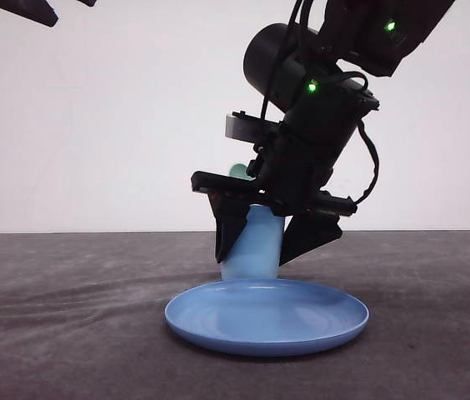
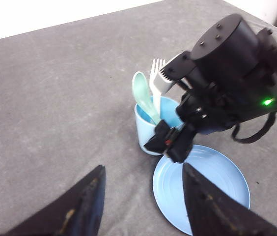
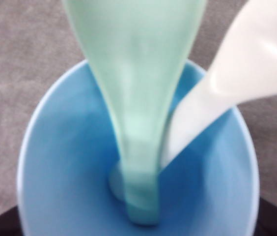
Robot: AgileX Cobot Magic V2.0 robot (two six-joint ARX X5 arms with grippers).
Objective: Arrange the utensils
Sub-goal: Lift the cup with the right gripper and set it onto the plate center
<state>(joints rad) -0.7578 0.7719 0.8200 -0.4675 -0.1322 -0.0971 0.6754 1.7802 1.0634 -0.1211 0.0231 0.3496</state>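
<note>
Mint-green spoon (image 2: 143, 98) and white fork (image 2: 157, 78) both standing in the blue cup (image 2: 146, 132), handles down. Right gripper (image 1: 275, 237) spread open astride that cup. Left gripper (image 2: 141, 201) open, well apart. Sorting apparently under way.

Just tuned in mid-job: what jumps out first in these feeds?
The right gripper hangs open astride the light blue plastic cup, its black fingers on either side. In the cup stand the pale mint-green plastic spoon and the white plastic fork, heads up. The round blue plate lies on the grey table in front of the cup, and the left gripper is open, held apart from them.
</note>
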